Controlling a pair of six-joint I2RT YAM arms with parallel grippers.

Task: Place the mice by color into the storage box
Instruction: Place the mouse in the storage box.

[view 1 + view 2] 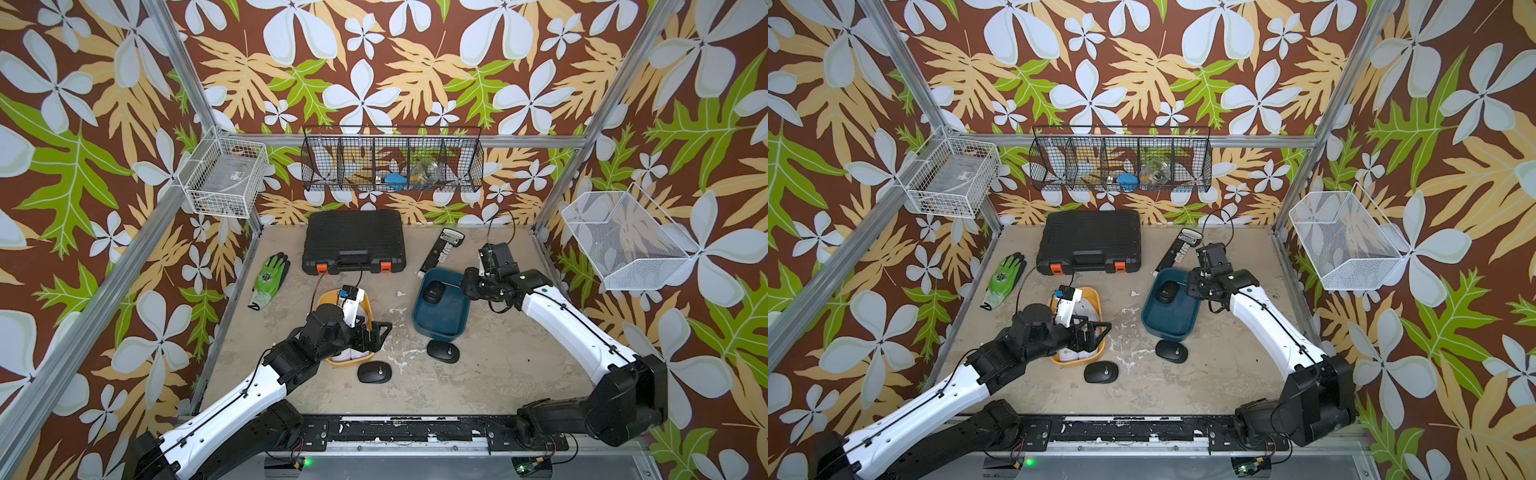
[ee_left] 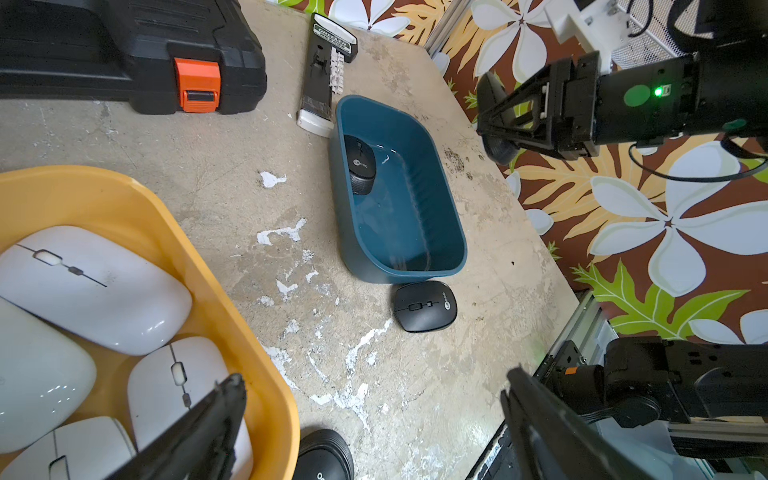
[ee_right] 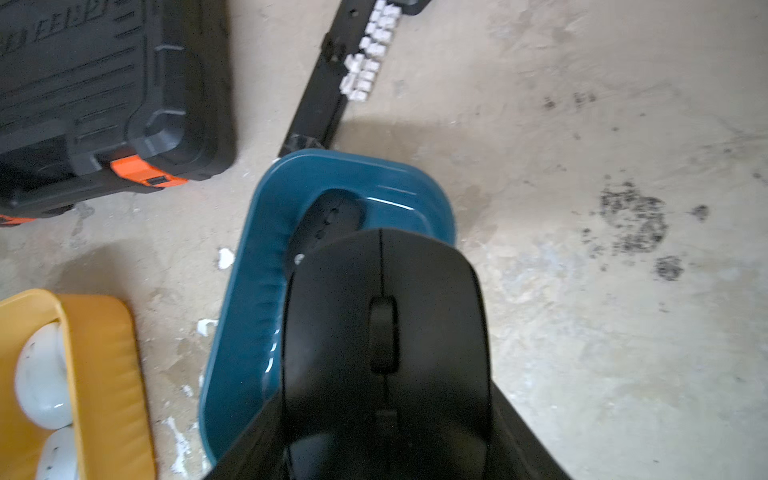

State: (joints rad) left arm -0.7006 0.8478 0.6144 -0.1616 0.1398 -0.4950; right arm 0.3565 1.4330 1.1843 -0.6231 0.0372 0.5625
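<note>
Several white mice lie in the yellow storage box. My left gripper hangs open over that box's right rim, holding nothing. A blue storage box holds one black mouse. My right gripper is shut on another black mouse, held above the blue box's right rim. Two more black mice lie on the table: one in front of the blue box, the other in front of the yellow box.
A closed black tool case stands at the back. A long black-and-white remote-like device lies against the blue box's far end. A green glove lies at the left. Wire baskets hang on the walls.
</note>
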